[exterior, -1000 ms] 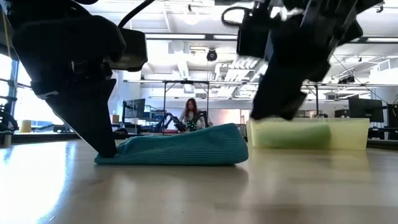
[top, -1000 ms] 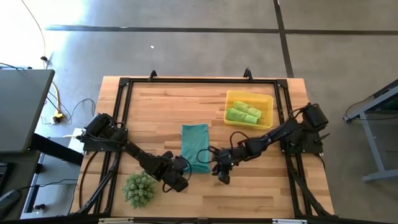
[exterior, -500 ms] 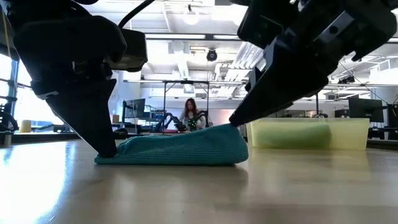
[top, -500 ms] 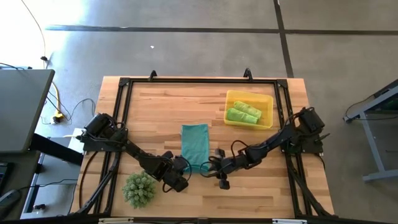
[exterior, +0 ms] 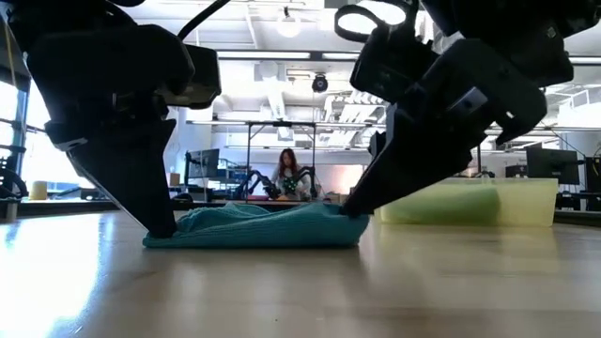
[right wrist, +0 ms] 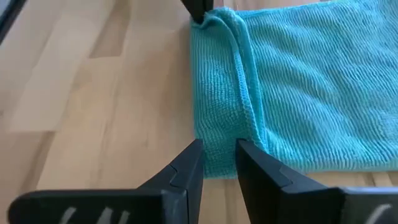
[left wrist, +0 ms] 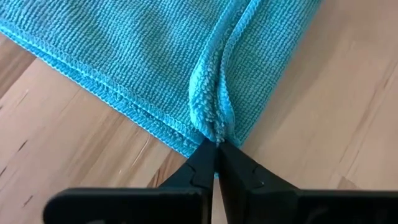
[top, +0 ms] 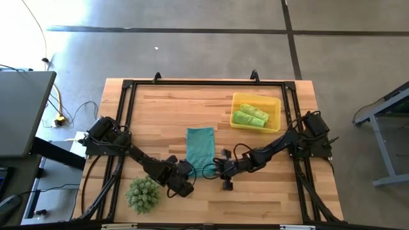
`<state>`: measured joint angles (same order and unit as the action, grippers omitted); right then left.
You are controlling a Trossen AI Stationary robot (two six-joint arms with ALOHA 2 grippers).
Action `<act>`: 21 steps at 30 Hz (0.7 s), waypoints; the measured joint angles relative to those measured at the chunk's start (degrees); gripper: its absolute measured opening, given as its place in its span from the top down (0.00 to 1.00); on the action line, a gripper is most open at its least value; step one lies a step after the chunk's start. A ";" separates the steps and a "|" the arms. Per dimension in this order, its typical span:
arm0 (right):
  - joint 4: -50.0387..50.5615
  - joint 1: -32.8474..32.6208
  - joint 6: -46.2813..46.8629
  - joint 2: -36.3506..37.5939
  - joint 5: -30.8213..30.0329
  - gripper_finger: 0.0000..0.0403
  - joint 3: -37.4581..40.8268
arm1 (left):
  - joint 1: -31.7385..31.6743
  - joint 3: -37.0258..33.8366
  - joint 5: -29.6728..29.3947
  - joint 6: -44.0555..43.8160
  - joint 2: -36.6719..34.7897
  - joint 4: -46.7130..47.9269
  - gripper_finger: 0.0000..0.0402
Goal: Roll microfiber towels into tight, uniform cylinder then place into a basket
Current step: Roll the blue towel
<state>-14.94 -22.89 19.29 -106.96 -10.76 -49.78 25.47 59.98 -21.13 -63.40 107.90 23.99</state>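
Teal towel [top: 200,148]: ribbed microfiber with a stitched hem, folded into a flat oblong on the butcher-block table [top: 172,105], out in the open to the left of the basket and nearer the front edge. Its near end is rumpled into a raised fuzzy ridge, seen best in the left wrist view.

Basket [top: 236,101]: shallow, translucent yellow plastic, rectangular with low walls. Two lime-green towels [top: 250,115] lie inside it as rolled cylinders, side by side and touching.

Plant [top: 142,193]: spiky green ball, on the table left of the teal towel's near end, apart from it.

Left arm: reaches low from the table's left side, forearm angled toward the towel. Left gripper [left wrist: 216,149] sits at the towel's near left corner, jaws closed, tips pinching the raised ridge of cloth.

Right arm: stretches low from the right side, passing in front of the basket. Right gripper [right wrist: 218,154] is at the towel's near right corner, jaws narrowly parted and straddling the folded edge there, tips down at the cloth; cannot tell whether they actually clamp it.
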 joint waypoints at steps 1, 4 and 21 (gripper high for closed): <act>0.56 0.12 0.10 0.00 0.01 0.79 0.00 | 0.02 -0.01 -0.37 -0.15 0.04 0.02 0.98; 2.02 0.33 1.29 0.00 0.02 0.79 0.00 | 0.04 -0.01 -1.19 -0.05 0.04 0.15 0.93; 3.81 0.39 1.28 0.00 0.32 0.79 0.00 | 0.31 11.74 -0.71 12.35 0.20 17.05 0.76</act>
<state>-11.14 -22.50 20.58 -106.96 -10.44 -49.78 25.78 71.71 -21.84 -51.04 108.10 41.04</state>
